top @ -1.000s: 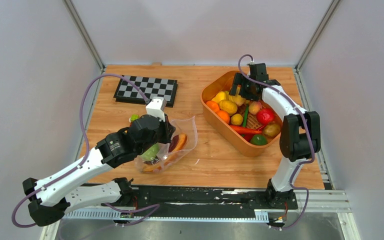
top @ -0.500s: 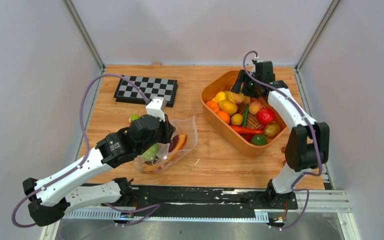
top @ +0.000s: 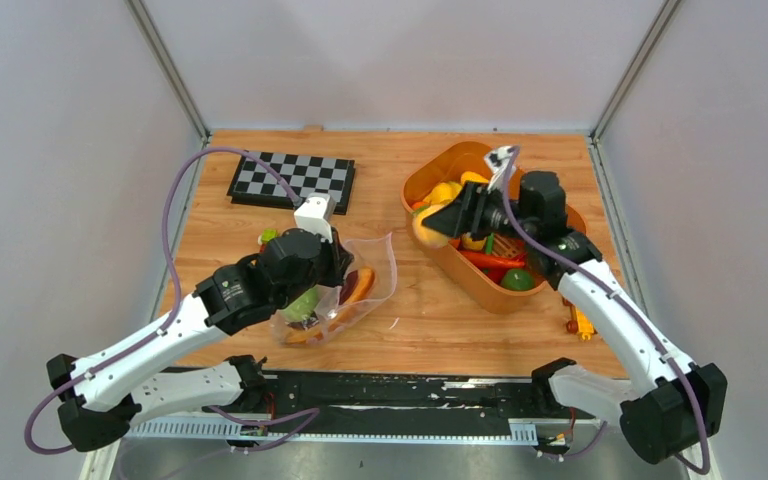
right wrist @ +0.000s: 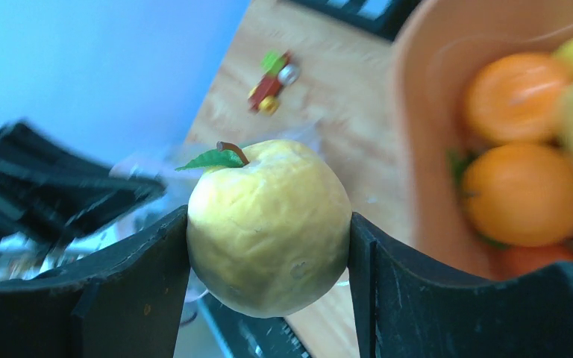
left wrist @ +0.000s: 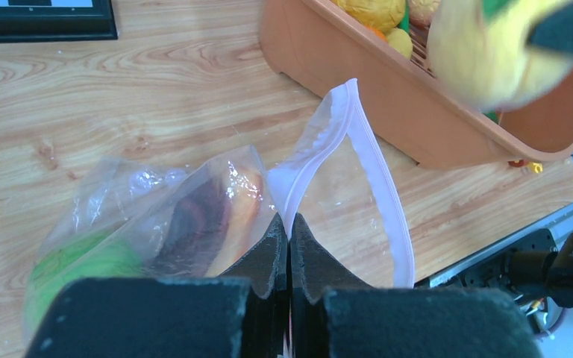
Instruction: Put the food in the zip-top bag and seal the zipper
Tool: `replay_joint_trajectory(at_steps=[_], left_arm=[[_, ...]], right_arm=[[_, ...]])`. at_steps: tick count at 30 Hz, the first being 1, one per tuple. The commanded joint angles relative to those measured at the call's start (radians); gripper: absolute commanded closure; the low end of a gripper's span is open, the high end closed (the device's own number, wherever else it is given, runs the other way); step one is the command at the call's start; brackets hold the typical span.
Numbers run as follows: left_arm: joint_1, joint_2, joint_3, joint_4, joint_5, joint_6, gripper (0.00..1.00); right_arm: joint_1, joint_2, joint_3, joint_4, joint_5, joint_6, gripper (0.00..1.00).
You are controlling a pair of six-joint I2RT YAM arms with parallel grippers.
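Right hand (right wrist: 268, 231) is clamping a yellow apple (right wrist: 268, 212) between both fingers, hovering at the orange tub (top: 480, 285) left rim, toward the counter (top: 430, 320) right edge | left hand (left wrist: 289, 227) is pinching the zip-top bag (left wrist: 134, 186) at its gaping mouth, on the zipper (left wrist: 379, 168) | bag is lying near the counter's near edge, holding a maroon slice (left wrist: 194, 224) and green fruit (left wrist: 74, 261)

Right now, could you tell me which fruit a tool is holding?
The leafy yellow apple, clamped in the right tool; the others lie in the tub or bag.

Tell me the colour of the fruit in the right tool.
Pale yellow fruit, with a green leaf and brown stem; clearest in the right wrist view.
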Motion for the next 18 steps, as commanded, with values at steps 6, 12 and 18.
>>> replay_joint_trajectory(at_steps=[6, 12, 18], left_arm=[[0.001, 0.018, 0.031, 0.042, 0.033, -0.009, 0.98], [0.001, 0.028, 0.060, 0.039, 0.051, -0.001, 0.98], [0.001, 0.013, 0.075, 0.026, 0.061, -0.007, 0.97]], right_arm=[[0.345, -0.074, -0.024, 0.101, 0.027, -0.003, 0.54], [0.465, -0.001, 0.004, 0.142, 0.178, -0.021, 0.54], [0.514, 0.058, 0.019, 0.124, 0.319, -0.060, 0.48]])
